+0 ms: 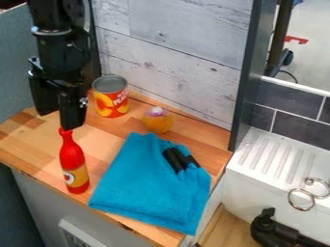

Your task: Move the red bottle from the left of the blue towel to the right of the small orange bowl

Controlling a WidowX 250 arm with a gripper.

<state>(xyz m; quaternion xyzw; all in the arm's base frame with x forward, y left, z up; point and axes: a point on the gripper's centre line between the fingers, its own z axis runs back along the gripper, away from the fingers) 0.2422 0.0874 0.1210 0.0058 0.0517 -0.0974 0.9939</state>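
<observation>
Here, a light-brown butcher-block wooden counter (26,140) carries everything that the scene offers for handling, and nothing is lifted off it: every piece rests under its own weight. To the right sits a white ridged sink unit (264,157). The black jointed robot arm (61,46) comes in at the upper left and hangs almost straight down over the counter's far-left part. Its black two-finger end effector (59,120) points downward, released, its fingers apart with nothing gripped between them.

A bright blue folded fabric cloth (138,185) lies across the near right part of the counter. Left of it, a slim red plastic bottle with a yellow label (73,166) stands upright near the front edge, its neck just below one fingertip; whether they touch I cannot tell. A red-and-orange metal can with a grey lid (111,96) stands behind, near the wall. Beside it is a small, round, orange-yellow object with a whitish-purple top (158,120). Smallest, two short black rod-like pieces (172,160) lie on the cloth.
</observation>
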